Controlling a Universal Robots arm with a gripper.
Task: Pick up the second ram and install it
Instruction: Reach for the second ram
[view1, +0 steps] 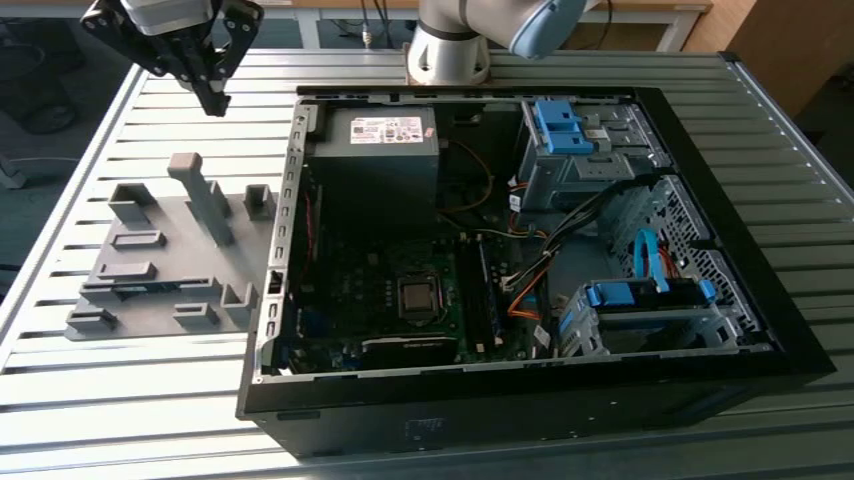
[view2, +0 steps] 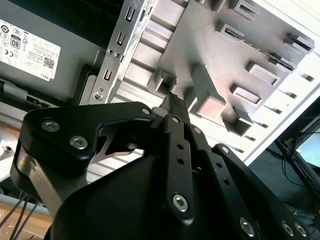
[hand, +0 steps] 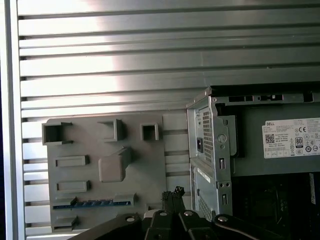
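Where the slatted aluminium table (view1: 134, 400) spreads its long, shiny ribs beneath the gripper (view1: 214, 103), an open black desktop computer case (view1: 467, 420) lies on its side, just beside and below the fingers. Inside the case are a boxy grey power supply (view1: 374, 165) at the end nearest the gripper, a dark green motherboard (view1: 400, 290) farther off, and blue plastic drive brackets (view1: 567, 125) among loose cables on the side away from the gripper. A flat, matte grey plastic fixture plate (view1: 167, 265) lies on the table a little way from the case wall, lower than the gripper, studded with square blocks, shallow slots and one tall post (view1: 200, 200). The gripper itself is black metal with bolted links. In both wrist views its ribbed fingertips (view2: 173, 100) (hand: 172, 194) are pressed together with nothing between them. The second ram (hand: 92, 203), a thin blue-green strip, sits on edge in the plate's long slot, below the gripper and untouched by it. Dark floor and pale wooden furniture edge the table.
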